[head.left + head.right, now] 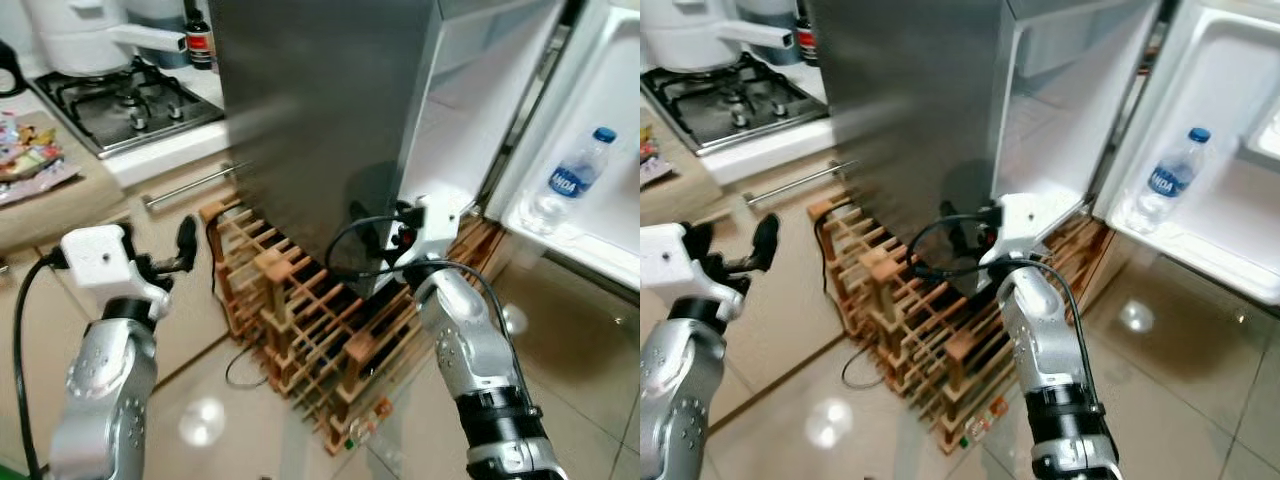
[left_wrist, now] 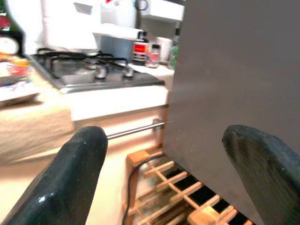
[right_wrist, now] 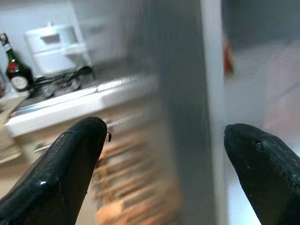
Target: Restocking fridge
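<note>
The robot stands facing a steel-grey fridge whose door hangs wide open to its right. In the door's lower shelf a single water bottle with a blue cap and blue label stands upright against the white lining. The fridge's white interior shows past the cabinet's front edge.

Both arms are raised with nothing in them. The left gripper is held out in front of the fridge's grey side panel, its two black fingers spread wide apart, with the panel and the counter seen between them. The right gripper sits close to the fridge's front corner, near the bottom of the open compartment; its fingers are likewise spread wide, empty, framing the cabinet's edge.

On the tiled floor, just beside and partly under the fridge, lies a wooden wine rack with a black cable trailing from it. To the robot's left runs a counter with a gas hob, a white pot on it, and a dark bottle behind. A metal drawer handle shows below the counter's edge.
</note>
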{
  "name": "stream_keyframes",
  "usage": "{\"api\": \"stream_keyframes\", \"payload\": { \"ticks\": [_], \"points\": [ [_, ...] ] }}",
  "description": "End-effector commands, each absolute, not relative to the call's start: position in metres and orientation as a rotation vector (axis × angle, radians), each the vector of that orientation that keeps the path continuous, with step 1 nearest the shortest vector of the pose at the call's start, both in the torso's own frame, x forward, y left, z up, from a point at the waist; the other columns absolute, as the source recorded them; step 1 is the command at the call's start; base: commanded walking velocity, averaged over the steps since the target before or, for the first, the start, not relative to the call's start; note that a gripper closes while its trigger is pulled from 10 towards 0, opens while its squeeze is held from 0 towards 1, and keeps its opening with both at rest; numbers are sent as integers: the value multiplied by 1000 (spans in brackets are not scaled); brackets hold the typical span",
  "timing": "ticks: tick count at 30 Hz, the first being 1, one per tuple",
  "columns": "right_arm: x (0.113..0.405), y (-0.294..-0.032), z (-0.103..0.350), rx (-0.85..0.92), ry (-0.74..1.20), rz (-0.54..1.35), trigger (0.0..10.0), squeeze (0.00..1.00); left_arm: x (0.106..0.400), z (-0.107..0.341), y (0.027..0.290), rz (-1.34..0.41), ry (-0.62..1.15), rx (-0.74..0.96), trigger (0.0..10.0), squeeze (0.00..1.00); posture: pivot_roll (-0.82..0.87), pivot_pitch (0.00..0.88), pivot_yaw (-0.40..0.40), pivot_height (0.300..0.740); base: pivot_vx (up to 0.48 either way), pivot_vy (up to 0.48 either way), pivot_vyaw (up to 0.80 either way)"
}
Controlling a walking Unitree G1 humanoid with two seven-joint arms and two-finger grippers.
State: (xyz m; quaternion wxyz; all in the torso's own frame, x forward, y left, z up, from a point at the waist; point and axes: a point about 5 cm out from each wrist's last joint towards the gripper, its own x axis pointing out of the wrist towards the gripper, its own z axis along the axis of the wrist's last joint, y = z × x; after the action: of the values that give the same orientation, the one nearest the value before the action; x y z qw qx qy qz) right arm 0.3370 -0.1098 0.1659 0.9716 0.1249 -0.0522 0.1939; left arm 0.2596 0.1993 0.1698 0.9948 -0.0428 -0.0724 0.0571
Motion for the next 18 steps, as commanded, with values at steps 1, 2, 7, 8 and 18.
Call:
{"api": "stream_keyframes", "payload": {
  "ticks": [1,2,7,8,18],
  "points": [
    [338,-98,177,256,-138,450,10000,0,262,163,195,124,-117,-70,10000,0,-57,0,1,740,0,0,688],
    [338,-98,177,255,-135,454,10000,0,264,162,193,127,-111,-64,10000,0,-62,0,-3,740,0,0,694],
    [336,-96,175,240,-116,505,10000,0,272,163,183,108,-125,-52,10000,0,-68,0,-13,740,0,0,689],
    [336,-96,175,240,-116,505,10000,0,272,163,183,108,-125,-52,10000,0,-68,0,-13,740,0,0,688],
    [319,-123,134,-100,69,340,10000,0,269,158,160,-103,-97,-126,10000,0,-70,0,-14,740,0,0,268]
  ]
}}
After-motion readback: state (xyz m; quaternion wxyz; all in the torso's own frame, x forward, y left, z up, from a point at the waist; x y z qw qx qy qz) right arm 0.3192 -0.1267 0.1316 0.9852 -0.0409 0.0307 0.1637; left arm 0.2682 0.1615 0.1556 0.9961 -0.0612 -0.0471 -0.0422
